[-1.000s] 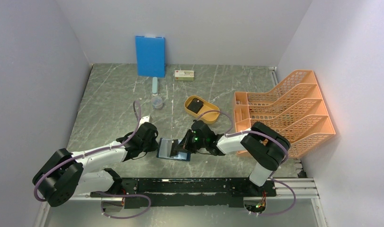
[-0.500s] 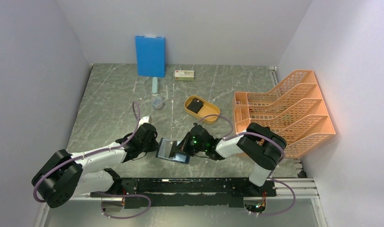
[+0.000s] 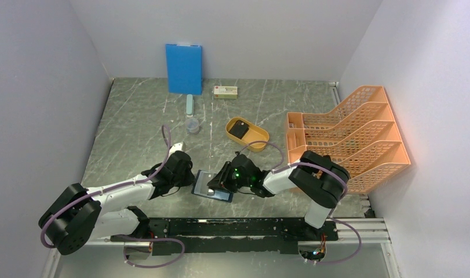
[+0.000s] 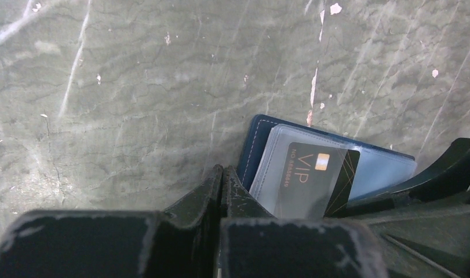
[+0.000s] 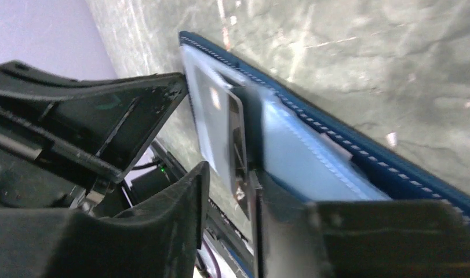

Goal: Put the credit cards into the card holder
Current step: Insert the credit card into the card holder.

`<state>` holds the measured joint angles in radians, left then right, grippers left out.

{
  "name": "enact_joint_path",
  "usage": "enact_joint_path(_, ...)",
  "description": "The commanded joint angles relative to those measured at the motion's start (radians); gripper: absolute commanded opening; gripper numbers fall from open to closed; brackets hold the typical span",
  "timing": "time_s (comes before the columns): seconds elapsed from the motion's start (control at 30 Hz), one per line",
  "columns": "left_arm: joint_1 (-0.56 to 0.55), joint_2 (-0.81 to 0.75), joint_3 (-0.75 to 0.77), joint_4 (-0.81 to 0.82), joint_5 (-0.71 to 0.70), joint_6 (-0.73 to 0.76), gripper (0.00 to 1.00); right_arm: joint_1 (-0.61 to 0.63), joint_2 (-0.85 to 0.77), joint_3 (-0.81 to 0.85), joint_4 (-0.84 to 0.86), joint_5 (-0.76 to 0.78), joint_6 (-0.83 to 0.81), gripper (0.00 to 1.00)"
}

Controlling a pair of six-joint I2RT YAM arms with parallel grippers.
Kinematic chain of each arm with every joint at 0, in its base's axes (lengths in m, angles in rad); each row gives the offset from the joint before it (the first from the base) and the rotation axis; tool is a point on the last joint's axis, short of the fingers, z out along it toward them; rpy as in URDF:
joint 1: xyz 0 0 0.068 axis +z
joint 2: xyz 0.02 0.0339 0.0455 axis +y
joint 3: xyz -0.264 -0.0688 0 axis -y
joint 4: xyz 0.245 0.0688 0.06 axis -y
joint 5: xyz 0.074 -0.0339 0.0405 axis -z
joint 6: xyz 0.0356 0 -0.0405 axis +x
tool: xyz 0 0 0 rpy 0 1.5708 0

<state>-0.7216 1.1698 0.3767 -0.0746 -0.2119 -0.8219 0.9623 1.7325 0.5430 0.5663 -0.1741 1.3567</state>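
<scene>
The card holder (image 3: 211, 185) lies open on the marble table between both grippers, navy outside (image 4: 261, 145), light blue inside (image 5: 302, 156). A black VIP credit card (image 4: 313, 179) sits mostly under its clear sleeve, with the right end sticking out. My left gripper (image 4: 222, 171) is shut, its tips down at the holder's left edge (image 3: 190, 178), with nothing visible between them. My right gripper (image 5: 229, 174) reaches in from the right (image 3: 221, 182). Its jaws stand slightly apart around the card's edge (image 5: 238, 139), with a gap on one side.
A yellow oval tray (image 3: 247, 134) with a dark item stands behind the holder. An orange file rack (image 3: 348, 136) fills the right side. At the back are a blue board (image 3: 184, 68), a small box (image 3: 225, 91), a clear cup (image 3: 192, 124) and a pale green bar (image 3: 189, 104).
The right gripper has slid a little to the left over the holder and its jaws have parted from shut. The left gripper has stayed in place, shut.
</scene>
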Motion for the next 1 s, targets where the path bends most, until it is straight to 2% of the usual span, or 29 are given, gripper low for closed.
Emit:
enact_joint_path(0.0,-0.004,0.014,-0.043,-0.1,0.066,-0.002,0.05,0.014,-0.045,-0.02,-0.044,0.026,-0.022,0.42)
enact_joint_path(0.07,-0.004,0.014,-0.044,-0.097,0.07,-0.003,0.05,0.014,-0.054,-0.018,-0.053,0.023,-0.029,0.5)
enact_joint_path(0.13,-0.004,0.018,-0.047,-0.089,0.077,-0.004,0.05,0.014,-0.056,-0.016,-0.058,0.02,-0.034,0.51)
enact_joint_path(0.63,-0.004,-0.023,-0.116,0.005,0.177,-0.029,0.05,0.046,0.052,0.109,-0.11,0.001,-0.046,0.49)
enact_joint_path(0.77,-0.002,-0.045,-0.103,-0.041,0.136,-0.03,0.05,0.053,0.027,0.167,-0.267,0.055,-0.117,0.52)
enact_joint_path(0.8,-0.003,-0.073,-0.098,-0.072,0.104,-0.032,0.05,0.056,-0.002,0.206,-0.399,0.107,-0.174,0.57)
enact_joint_path(0.97,-0.002,-0.102,-0.093,-0.105,0.066,-0.036,0.05,0.055,-0.056,0.242,-0.533,0.16,-0.238,0.65)
